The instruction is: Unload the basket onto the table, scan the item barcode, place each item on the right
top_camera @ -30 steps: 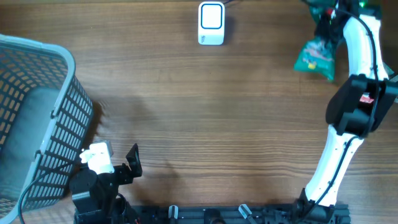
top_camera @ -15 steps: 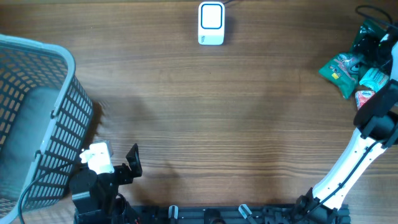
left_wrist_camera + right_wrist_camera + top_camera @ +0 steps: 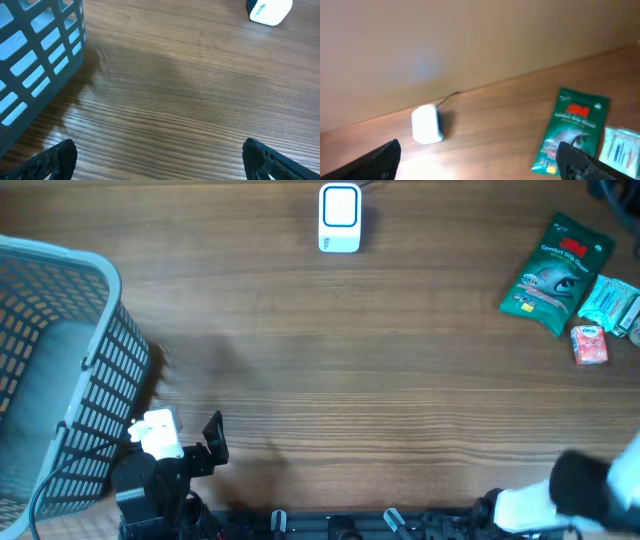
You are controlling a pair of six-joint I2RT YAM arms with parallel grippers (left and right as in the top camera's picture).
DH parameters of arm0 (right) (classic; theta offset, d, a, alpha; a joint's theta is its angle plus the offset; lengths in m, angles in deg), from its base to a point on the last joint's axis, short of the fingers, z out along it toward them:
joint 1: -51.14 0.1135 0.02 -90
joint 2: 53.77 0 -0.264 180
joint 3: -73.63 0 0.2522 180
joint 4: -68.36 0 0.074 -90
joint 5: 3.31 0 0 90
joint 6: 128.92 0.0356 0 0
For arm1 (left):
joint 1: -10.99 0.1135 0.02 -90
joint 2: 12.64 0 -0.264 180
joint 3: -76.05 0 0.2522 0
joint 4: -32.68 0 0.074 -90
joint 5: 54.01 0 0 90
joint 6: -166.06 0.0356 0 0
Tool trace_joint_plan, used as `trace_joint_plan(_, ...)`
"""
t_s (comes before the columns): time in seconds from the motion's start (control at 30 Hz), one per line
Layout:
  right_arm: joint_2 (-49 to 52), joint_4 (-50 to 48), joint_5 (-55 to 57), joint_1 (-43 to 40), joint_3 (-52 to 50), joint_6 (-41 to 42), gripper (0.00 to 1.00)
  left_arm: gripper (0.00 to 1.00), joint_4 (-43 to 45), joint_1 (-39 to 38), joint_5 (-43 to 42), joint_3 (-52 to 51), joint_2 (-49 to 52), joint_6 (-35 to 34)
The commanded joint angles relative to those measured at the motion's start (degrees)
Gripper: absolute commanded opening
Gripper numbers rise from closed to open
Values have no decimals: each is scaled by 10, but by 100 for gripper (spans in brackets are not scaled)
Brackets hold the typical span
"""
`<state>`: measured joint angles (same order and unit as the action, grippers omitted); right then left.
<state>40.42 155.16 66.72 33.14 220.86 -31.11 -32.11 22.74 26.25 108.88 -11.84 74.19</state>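
The white barcode scanner (image 3: 340, 218) stands at the table's far edge, also in the left wrist view (image 3: 270, 10) and the right wrist view (image 3: 427, 125). A green 3M packet (image 3: 553, 273) lies flat at the far right, loose on the wood (image 3: 575, 130). My right gripper (image 3: 480, 165) hangs well back from it, open with nothing between its fingers; overhead shows only its blurred arm (image 3: 600, 490) at the bottom right. My left gripper (image 3: 160, 162) is open and empty low over the table near the front left (image 3: 208, 448).
A grey mesh basket (image 3: 60, 370) fills the left side, close beside the left arm (image 3: 35, 65). A light blue packet (image 3: 612, 305) and a small pink packet (image 3: 589, 345) lie right of the green one.
The right gripper opened and let go of the green packet, which now lies flat at the far right. The right arm swung back to the front right corner. The left arm stayed still.
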Motion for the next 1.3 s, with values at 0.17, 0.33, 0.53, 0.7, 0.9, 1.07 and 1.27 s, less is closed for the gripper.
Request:
trace_joint_plan(0.17,-152,189,-24,22,-6,13,100,100,2,4,2,0,-4,-5)
trace_joint_plan(0.33,-211,191,-27,22,-8,10,100,100,2,4,2,0,-4,-5)
trace_joint_plan(0.53,-253,109,-104,52,-40,-144,100,100,2,4,2,0,-4,-5)
trace_joint_plan(0.7,-349,-43,-110,100,-163,-154,100,100,2,4,2,0,-4,-5)
trace_joint_plan(0.9,-511,-269,-122,129,-442,-152,100,99,2,4,2,0,-4,-5)
trace_joint_plan(1.07,-652,-491,-149,130,-717,-144,100,100,2,4,2,0,-4,-5)
trace_joint_plan(1.27,-796,-729,-134,130,-996,-132,100,100,2,4,2,0,-4,-5)
